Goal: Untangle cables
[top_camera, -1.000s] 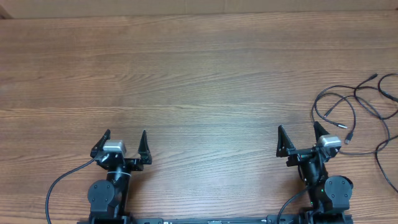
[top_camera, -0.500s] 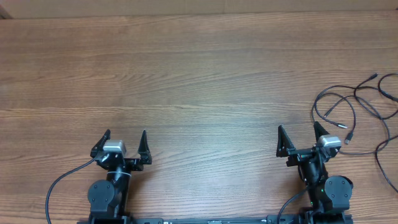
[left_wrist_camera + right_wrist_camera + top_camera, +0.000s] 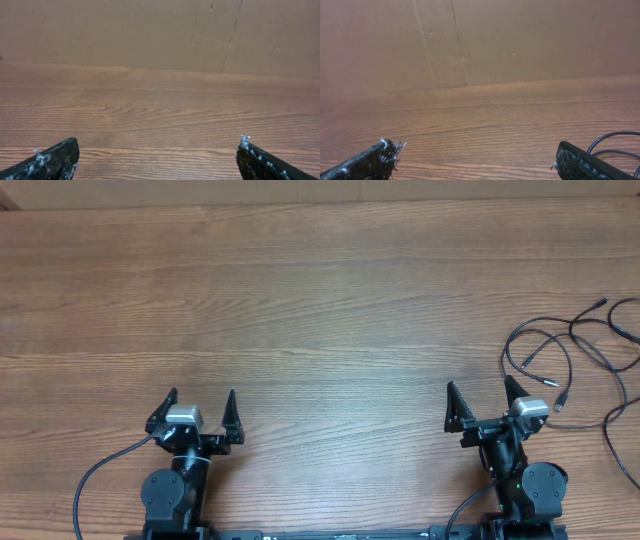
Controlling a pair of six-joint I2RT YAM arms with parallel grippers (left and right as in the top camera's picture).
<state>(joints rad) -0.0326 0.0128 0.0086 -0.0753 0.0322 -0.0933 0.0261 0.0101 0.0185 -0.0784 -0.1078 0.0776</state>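
Observation:
The cables point(image 3: 570, 360) are thin black cords with small silvery plug tips, lying in loose overlapping loops at the table's right edge in the overhead view. A loop of them shows at the lower right of the right wrist view point(image 3: 615, 142). My right gripper point(image 3: 482, 395) is open and empty at the front right, just left of the cables and apart from them; its fingertips frame the right wrist view point(image 3: 475, 150). My left gripper point(image 3: 200, 398) is open and empty at the front left, far from the cables. Its fingers show in the left wrist view point(image 3: 157, 150).
The wooden table point(image 3: 320, 300) spreads ahead of both grippers. A brown cardboard wall point(image 3: 160, 30) stands along its far edge. Part of the cables runs off the right edge of the overhead view.

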